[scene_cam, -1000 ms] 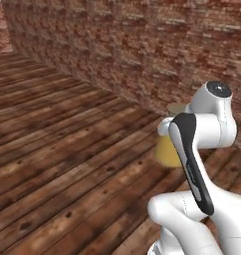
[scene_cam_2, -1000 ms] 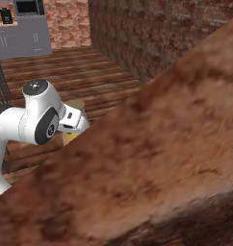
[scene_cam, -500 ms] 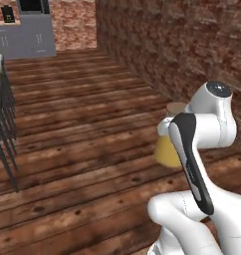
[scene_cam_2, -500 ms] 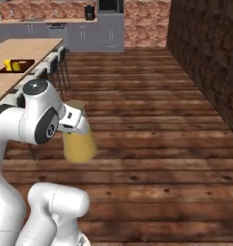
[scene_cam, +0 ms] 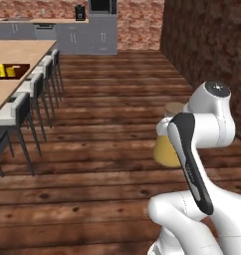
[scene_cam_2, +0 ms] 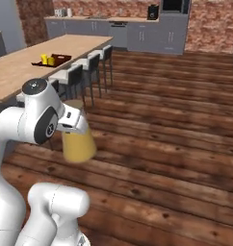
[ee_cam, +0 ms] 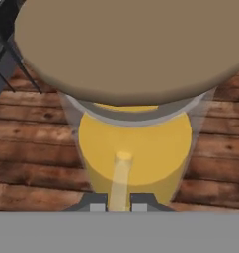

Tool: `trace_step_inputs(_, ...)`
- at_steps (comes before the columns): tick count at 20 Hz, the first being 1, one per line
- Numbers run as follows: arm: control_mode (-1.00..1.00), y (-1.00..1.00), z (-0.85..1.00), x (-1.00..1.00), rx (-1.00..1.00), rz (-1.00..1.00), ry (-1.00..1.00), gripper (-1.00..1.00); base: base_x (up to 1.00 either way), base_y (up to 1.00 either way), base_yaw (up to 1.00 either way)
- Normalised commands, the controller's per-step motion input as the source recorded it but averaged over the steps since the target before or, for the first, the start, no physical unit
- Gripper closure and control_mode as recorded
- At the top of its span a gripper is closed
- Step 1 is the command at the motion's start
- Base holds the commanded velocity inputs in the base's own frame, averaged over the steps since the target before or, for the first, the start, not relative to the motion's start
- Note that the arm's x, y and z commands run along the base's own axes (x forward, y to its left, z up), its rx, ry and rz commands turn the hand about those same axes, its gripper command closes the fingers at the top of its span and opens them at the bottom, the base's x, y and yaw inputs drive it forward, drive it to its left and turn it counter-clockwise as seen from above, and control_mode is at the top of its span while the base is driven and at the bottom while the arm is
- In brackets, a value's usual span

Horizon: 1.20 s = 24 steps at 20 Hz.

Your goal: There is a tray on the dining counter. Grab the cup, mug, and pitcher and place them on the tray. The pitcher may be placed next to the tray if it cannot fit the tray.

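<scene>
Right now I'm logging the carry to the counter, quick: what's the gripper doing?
Gripper: jaws shut on the pitcher, carried in the air above the wood floor.

No text, label, brand, number or sign can be read anywhere (the far cabinets and appliances are too small and blurred).

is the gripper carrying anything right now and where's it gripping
The gripper holds the pitcher by its handle, which is between the fingers.
</scene>
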Motion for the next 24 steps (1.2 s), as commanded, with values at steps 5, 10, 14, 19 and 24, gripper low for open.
trace_step_inputs(5, 1.0, 0.0, 0.0, 0.0, 0.0, 0.0, 0.0, 1.0, 0.27, -1.0, 0.32)
trace_step_inputs(10, 1.0, 0.0, 0.0, 0.0, 0.0, 0.0, 0.0, 1.0, 0.5, -1.0, 0.27)
trace_step_inputs(14, 1.0, 0.0, 0.0, 0.0, 0.0, 0.0, 0.0, 1.0, 0.71, -0.93, 0.43)
trace_step_inputs(19, 1.0, 0.0, 0.0, 0.0, 0.0, 0.0, 0.0, 1.0, 0.86, -0.77, 0.53)
trace_step_inputs(24, 1.0, 0.0, 0.0, 0.0, 0.0, 0.0, 0.0, 1.0, 0.96, -0.72, 0.62)
